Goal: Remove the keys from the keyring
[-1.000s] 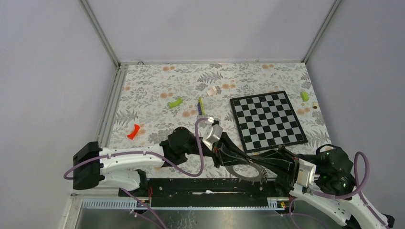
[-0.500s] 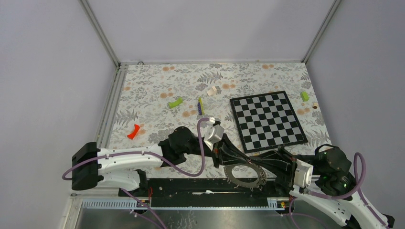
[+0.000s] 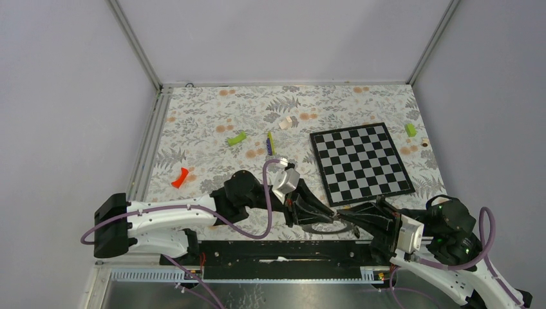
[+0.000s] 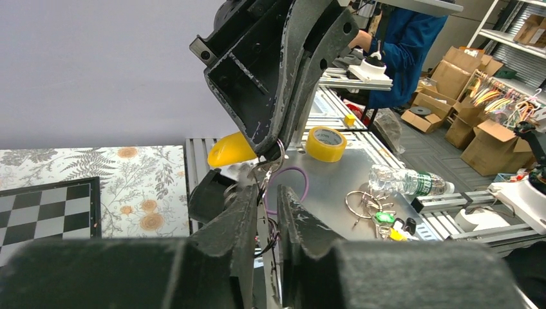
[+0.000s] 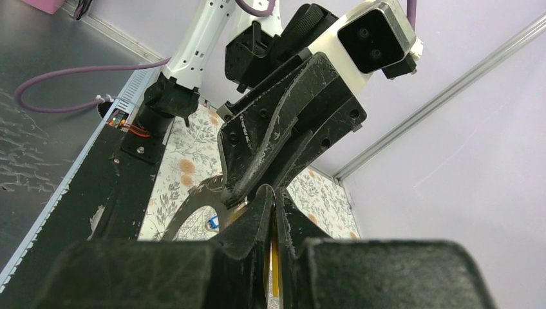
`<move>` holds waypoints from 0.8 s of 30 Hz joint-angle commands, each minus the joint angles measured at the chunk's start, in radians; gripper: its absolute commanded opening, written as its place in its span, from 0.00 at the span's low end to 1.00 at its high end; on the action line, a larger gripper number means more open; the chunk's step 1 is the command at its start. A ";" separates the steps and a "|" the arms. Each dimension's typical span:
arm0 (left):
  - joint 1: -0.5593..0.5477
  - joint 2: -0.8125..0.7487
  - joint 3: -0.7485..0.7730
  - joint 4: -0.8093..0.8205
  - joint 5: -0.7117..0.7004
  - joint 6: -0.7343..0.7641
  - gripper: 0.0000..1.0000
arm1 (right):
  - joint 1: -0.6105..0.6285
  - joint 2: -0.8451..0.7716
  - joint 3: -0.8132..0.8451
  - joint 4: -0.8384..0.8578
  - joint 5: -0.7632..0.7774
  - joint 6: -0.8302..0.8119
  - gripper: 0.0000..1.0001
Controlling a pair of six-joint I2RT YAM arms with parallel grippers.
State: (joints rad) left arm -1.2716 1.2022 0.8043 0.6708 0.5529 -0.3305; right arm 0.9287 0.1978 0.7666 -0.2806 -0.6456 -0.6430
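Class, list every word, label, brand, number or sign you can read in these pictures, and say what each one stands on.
No text can be read in any view.
Water bottle, green and white label: print too blurred to read.
Yellow tape roll, inner core: any marks too small to read.
Cardboard boxes: any markings too blurred to read.
Chessboard: plain squares, no letters or numbers visible.

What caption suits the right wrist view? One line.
Right hand and left hand meet tip to tip at the keyring.

Bright even light, soft shadows; wrist-cam foregrounds prob. blurry.
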 commanded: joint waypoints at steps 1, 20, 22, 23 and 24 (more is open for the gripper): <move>-0.003 0.001 0.058 0.050 0.041 -0.004 0.13 | 0.001 -0.005 0.030 0.051 0.018 -0.007 0.00; -0.003 -0.054 0.073 -0.077 -0.004 0.017 0.00 | 0.001 -0.033 0.056 -0.067 0.039 -0.027 0.00; -0.003 -0.059 0.078 -0.091 -0.007 0.021 0.00 | 0.001 -0.036 0.057 -0.076 0.037 -0.027 0.00; -0.003 -0.061 0.079 -0.098 -0.009 0.023 0.00 | 0.001 -0.037 0.057 -0.081 0.036 -0.026 0.00; -0.003 -0.065 0.080 -0.105 -0.012 0.026 0.00 | 0.001 -0.038 0.058 -0.084 0.035 -0.027 0.00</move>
State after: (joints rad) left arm -1.2697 1.1900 0.8314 0.5613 0.5278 -0.3180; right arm 0.9295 0.1780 0.7780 -0.3737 -0.6456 -0.6567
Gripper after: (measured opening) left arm 0.033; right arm 0.083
